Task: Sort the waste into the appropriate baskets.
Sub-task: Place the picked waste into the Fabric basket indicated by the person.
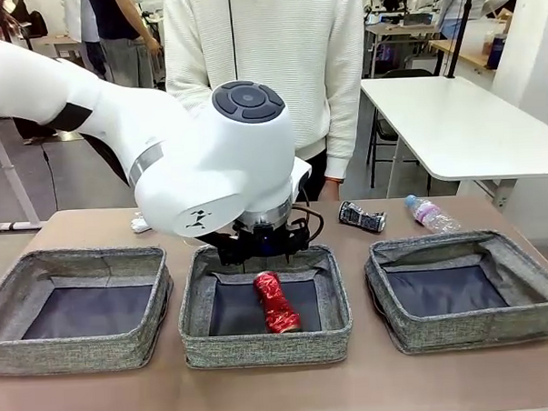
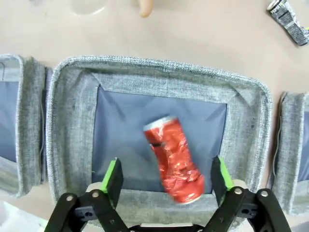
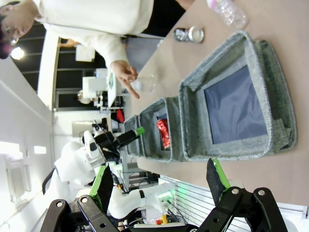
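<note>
The crushed red can (image 1: pixel 276 301) lies loose on the dark bottom of the middle basket (image 1: pixel 262 345). My left gripper (image 1: pixel 263 256) hangs just above that basket. In the left wrist view it (image 2: pixel 166 179) is open, its green pads either side of the red can (image 2: pixel 174 164) and not touching it. A crushed dark can (image 1: pixel 361 217) and a small clear bottle (image 1: pixel 432 214) lie on the table behind the right basket (image 1: pixel 470 329). The left basket (image 1: pixel 71 351) holds nothing. My right gripper (image 3: pixel 159 181) is open and holds nothing, off to the side of the right basket (image 3: pixel 193 121).
A person in a white sweater (image 1: pixel 268 69) stands at the far side. Their hand (image 3: pixel 124 75) points down over the table by a clear cup (image 3: pixel 145 83). Something small and white (image 1: pixel 140 222) lies behind the left basket. A white table (image 1: pixel 461 124) stands at the back right.
</note>
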### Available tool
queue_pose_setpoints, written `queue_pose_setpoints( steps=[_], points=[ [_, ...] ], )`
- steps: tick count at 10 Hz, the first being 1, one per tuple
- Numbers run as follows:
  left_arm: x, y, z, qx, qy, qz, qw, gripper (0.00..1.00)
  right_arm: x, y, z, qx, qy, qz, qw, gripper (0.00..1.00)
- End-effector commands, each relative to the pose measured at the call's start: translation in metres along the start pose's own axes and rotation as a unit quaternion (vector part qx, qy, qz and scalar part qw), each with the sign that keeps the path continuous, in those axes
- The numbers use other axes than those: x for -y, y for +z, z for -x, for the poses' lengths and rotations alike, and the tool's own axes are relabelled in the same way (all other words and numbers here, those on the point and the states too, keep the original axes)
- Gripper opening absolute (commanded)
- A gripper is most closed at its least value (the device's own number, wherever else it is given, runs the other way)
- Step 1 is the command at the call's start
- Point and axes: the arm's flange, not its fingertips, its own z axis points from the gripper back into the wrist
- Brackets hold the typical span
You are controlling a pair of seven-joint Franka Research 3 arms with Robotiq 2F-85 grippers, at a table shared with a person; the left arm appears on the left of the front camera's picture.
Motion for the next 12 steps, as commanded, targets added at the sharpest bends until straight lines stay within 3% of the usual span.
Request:
queue_pose_setpoints(
  steps=[1, 3, 4, 5, 7, 8, 10, 12],
  points=[
    [-0.003, 0.003, -0.001, 0.011, -0.008, -0.001, 1.000, 1.00, -0.001, 0.000, -0.003, 0.005, 0.013, -0.010, 1.000, 1.00],
    [-0.005, 0.008, -0.004, 0.000, -0.031, 0.022, 0.999, 1.00, -0.001, 0.000, -0.003, 0.005, 0.013, -0.010, 1.000, 1.00],
    [-0.011, 0.020, -0.010, -0.016, -0.081, 0.060, 0.995, 1.00, -0.001, 0.000, -0.003, 0.005, 0.013, -0.010, 1.000, 1.00],
    [-0.032, 0.051, -0.025, -0.058, -0.171, 0.147, 0.972, 1.00, -0.001, 0.000, -0.003, 0.005, 0.013, -0.010, 1.000, 1.00],
    [-0.096, 0.108, -0.066, -0.103, -0.268, 0.221, 0.932, 1.00, -0.001, 0.000, -0.003, 0.005, 0.013, -0.010, 1.000, 1.00],
    [-0.141, 0.129, -0.087, -0.118, -0.278, 0.316, 0.900, 1.00, -0.001, 0.000, -0.003, 0.005, 0.013, -0.010, 1.000, 1.00],
    [-0.224, 0.128, -0.114, -0.127, -0.235, 0.413, 0.871, 1.00, -0.001, 0.000, -0.003, 0.005, 0.013, -0.010, 1.000, 1.00],
    [-0.301, 0.117, -0.124, -0.118, -0.167, 0.448, 0.870, 1.00, -0.001, 0.000, -0.003, 0.005, 0.013, -0.010, 1.000, 1.00]
  ],
)
